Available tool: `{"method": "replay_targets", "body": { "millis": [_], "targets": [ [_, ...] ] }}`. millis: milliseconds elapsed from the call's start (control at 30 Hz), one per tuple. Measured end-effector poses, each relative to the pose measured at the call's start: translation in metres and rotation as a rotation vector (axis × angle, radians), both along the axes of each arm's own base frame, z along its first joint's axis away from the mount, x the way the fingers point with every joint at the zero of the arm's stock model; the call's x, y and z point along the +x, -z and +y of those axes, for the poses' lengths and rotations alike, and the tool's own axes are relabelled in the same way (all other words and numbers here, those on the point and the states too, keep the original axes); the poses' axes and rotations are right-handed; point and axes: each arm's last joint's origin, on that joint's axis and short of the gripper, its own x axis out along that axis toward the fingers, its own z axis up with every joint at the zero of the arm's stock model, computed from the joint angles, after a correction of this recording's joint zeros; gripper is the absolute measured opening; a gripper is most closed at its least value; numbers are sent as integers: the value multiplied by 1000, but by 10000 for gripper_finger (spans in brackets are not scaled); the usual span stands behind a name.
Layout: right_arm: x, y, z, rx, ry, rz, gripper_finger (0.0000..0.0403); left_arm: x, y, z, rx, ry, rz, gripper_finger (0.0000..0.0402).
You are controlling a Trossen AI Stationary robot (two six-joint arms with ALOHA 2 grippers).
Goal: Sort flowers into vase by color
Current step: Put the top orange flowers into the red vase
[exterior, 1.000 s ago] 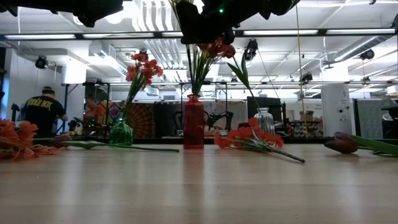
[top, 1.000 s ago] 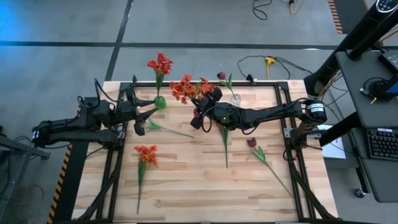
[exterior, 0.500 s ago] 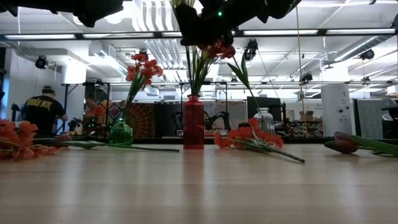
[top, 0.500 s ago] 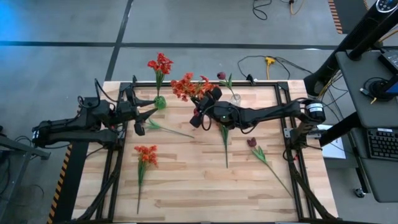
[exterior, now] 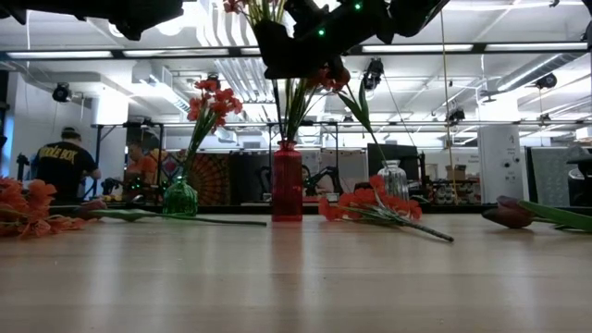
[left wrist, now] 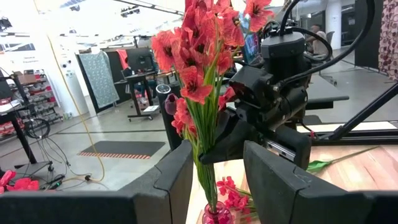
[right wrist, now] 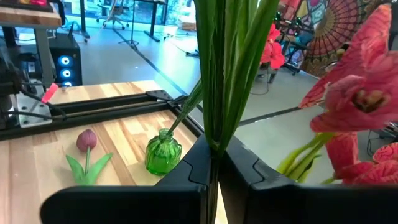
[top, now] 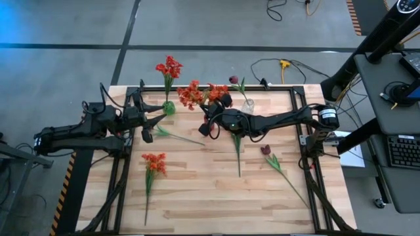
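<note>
The right claw (right wrist: pixel 212 163), pinching a green stalk (right wrist: pixel 231 68), hovers over the red vase (exterior: pixel 288 181) (holding orange-red blooms) — the green vase (exterior: pixel 180 198) holds red ones, the clear vase (exterior: pixel 393 179) one stem.

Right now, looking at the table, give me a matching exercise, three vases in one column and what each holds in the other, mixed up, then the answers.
Column one:
1. green vase
2. red vase
3. clear vase

Column two:
A. a bunch of orange-red flowers, stems pinched by the right gripper
B. one slim leafy stem
C. red flowers, no gripper on them

Pairs: 1-C, 2-A, 3-B
</note>
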Motion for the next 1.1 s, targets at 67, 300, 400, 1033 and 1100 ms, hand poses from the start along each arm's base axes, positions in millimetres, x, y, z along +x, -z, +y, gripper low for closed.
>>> {"method": "replay_targets", "body": {
  "millis": [67,300,400,1033,1100],
  "targets": [
    [0,0,0,0,0,0,13,0,0,0,2,0,1,125],
    [0,0,0,-1,2,2,13,1,1,0,2,0,8,125],
    [0,0,0,0,2,5,13,3,2,0,1,0,14,125],
    [-1,1,1,24,2,15,66,14,7,2,3,0,66,125],
    [-1,1,1,29,3,11,88,15,8,2,3,-1,67,125]
  ]
}}
